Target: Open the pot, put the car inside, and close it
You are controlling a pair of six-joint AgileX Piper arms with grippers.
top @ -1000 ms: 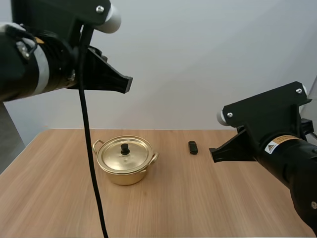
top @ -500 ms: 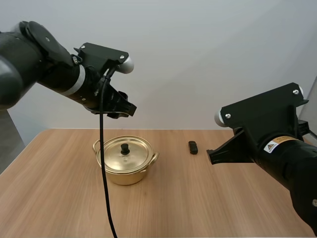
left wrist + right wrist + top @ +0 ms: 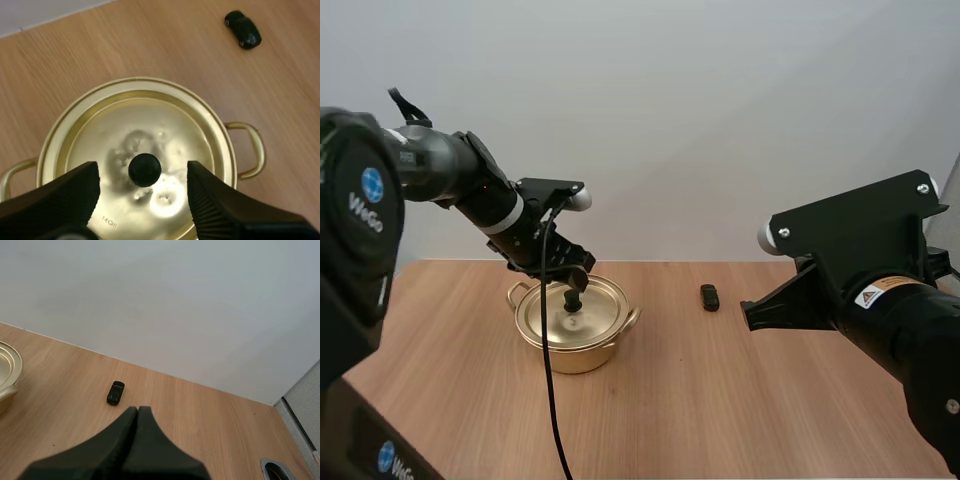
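A gold pot (image 3: pixel 575 340) stands on the table with its lid (image 3: pixel 145 125) on. My left gripper (image 3: pixel 570 278) hangs just above the lid's black knob (image 3: pixel 572 298). In the left wrist view the left gripper (image 3: pixel 143 172) is open, one ribbed finger (image 3: pixel 70 192) on each side of the knob (image 3: pixel 144 169) and well apart from it. The small black car (image 3: pixel 709 296) lies on the wood to the right of the pot. My right gripper (image 3: pixel 137 411) is shut into one dark wedge, held above the table short of the car (image 3: pixel 115 392).
The wooden table (image 3: pixel 740 400) has bare room in front of and to the right of the pot. My right arm (image 3: pixel 865 270) hangs over the table's right side. The pot's two loop handles (image 3: pixel 250 145) stick out sideways.
My left arm has swung down from high at the left to just over the pot's lid, and its fingers have opened wide. The right arm, pot and car have stayed put.
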